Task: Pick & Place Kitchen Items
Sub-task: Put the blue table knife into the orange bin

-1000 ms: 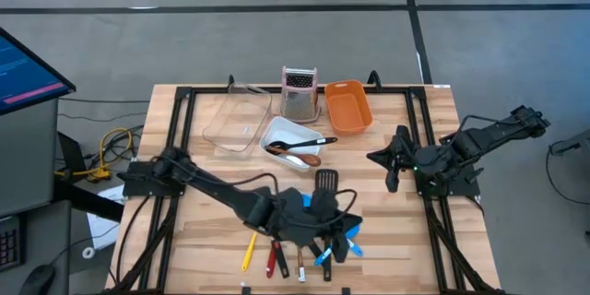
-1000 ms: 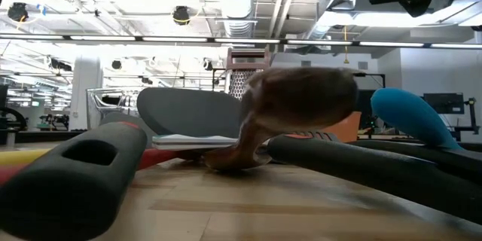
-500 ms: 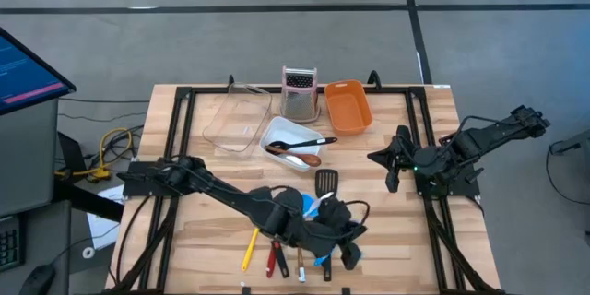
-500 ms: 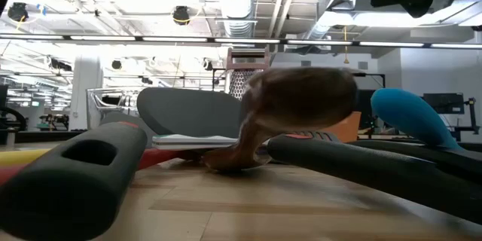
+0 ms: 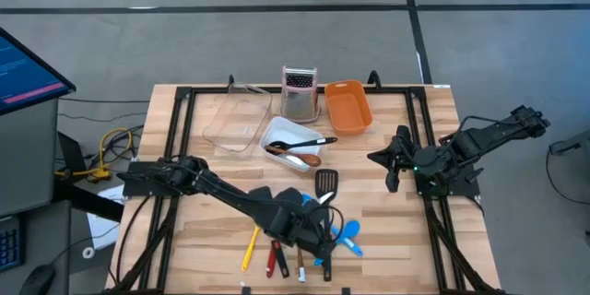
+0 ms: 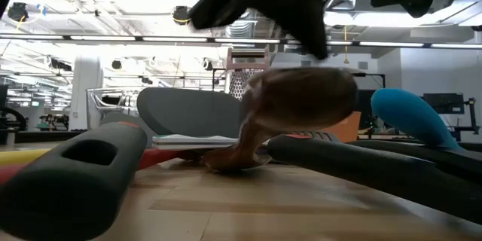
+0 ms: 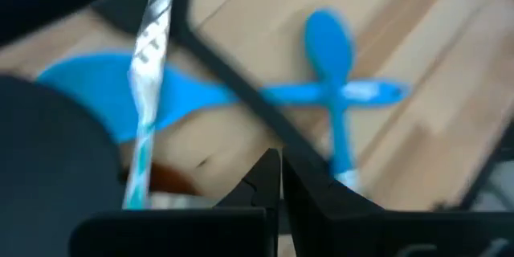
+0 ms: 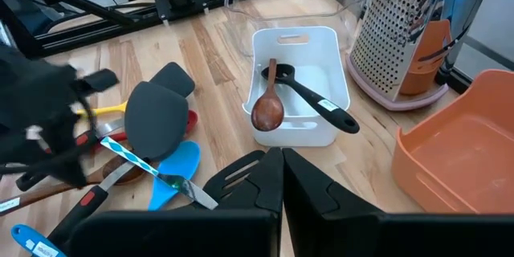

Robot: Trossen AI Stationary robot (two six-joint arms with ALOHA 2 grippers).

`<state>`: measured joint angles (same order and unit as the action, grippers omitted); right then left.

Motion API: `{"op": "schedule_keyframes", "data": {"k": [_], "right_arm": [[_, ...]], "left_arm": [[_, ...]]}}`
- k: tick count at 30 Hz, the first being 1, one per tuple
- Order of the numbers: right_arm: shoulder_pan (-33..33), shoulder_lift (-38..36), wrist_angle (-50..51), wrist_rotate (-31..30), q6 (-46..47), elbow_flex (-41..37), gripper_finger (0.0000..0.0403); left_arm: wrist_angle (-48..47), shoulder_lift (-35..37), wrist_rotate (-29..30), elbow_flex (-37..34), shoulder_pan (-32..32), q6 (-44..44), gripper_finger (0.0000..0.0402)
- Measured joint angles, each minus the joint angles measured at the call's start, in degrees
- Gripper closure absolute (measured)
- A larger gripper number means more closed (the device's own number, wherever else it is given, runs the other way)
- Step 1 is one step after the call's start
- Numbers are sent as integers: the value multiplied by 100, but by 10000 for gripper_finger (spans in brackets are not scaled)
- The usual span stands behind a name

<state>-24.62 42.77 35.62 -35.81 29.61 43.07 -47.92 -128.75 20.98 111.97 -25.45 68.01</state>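
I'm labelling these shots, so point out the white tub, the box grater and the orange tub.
white tub (image 8: 277,38), right wrist view, on its far rim.
box grater (image 8: 405,36), right wrist view, on its steel face.
orange tub (image 5: 349,111), high view, on its floor.

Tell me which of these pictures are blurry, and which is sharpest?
The left wrist view is smeared: the two crossed blue plastic spoons look soft. The low view blurs the big brown wooden spoon bowl up close and the dark arm above it. The high view is sharp across the wooden slat table.

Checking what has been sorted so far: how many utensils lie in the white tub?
2: a wooden spoon and a black ladle, crossed inside the white tub beside the grater.
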Motion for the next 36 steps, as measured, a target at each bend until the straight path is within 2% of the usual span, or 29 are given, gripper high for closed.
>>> {"op": "schedule_keyframes", "data": {"k": [4, 8, 22, 25, 36], "right_arm": [[0, 2, 0, 0, 0, 0, 403], [0, 2, 0, 0, 0, 0, 403], [0, 2, 0, 0, 0, 0, 403], [0, 2, 0, 0, 0, 0, 403], [2, 2, 0, -2, 1, 0, 403]], "left_arm": [[-21, 0, -141, -362, 54, 83, 401], [-157, 2, -141, -409, 159, 81, 401], [-254, 2, -369, -410, 624, -1486, 401], [-273, 2, -660, -410, 680, -1805, 401], [-768, -15, -748, -410, 793, -1818, 401]]}}
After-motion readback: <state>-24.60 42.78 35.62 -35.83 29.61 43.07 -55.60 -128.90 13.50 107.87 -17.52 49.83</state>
